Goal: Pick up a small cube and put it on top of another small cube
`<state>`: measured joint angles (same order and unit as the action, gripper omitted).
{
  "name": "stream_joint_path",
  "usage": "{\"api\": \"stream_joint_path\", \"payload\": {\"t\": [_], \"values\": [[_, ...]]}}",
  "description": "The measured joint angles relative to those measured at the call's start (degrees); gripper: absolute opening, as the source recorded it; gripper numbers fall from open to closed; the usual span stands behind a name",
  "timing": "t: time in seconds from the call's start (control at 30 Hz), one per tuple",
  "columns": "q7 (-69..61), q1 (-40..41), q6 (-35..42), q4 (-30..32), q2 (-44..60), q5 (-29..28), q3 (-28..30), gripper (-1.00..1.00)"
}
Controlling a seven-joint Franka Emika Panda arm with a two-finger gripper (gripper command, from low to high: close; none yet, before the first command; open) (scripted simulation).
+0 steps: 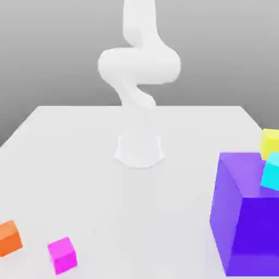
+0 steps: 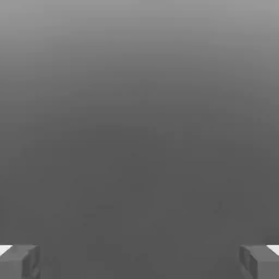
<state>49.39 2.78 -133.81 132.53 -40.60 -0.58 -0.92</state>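
Note:
The small cube (image 1: 62,254), plain magenta-pink, rests on the white table (image 1: 82,163) near the front edge, toward the exterior view's left. A small orange cube (image 1: 9,238) sits a short way to its left, apart from it. In the hand view my gripper (image 2: 139,261) is open: its two grey fingertips (image 2: 19,261) stand far apart with nothing between them, facing plain grey background. The white arm (image 1: 139,65) rises from its base (image 1: 140,148) at the middle of the table and bends upward, well away from both small cubes.
A big purple cube (image 1: 248,218) stands at the exterior view's right front. A cyan cube (image 1: 271,170) sits on its top near the right edge. A yellow cube (image 1: 269,143) lies behind it.

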Motion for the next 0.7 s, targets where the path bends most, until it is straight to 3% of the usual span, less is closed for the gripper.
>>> {"api": "stream_joint_path", "payload": {"t": [0.47,0.7], "values": [[21.1,11.2,-11.4,4.2,29.5,-4.8,-0.8,0.00],[29.1,15.2,-17.2,6.3,43.9,-3.9,0.9,0.00]]}}
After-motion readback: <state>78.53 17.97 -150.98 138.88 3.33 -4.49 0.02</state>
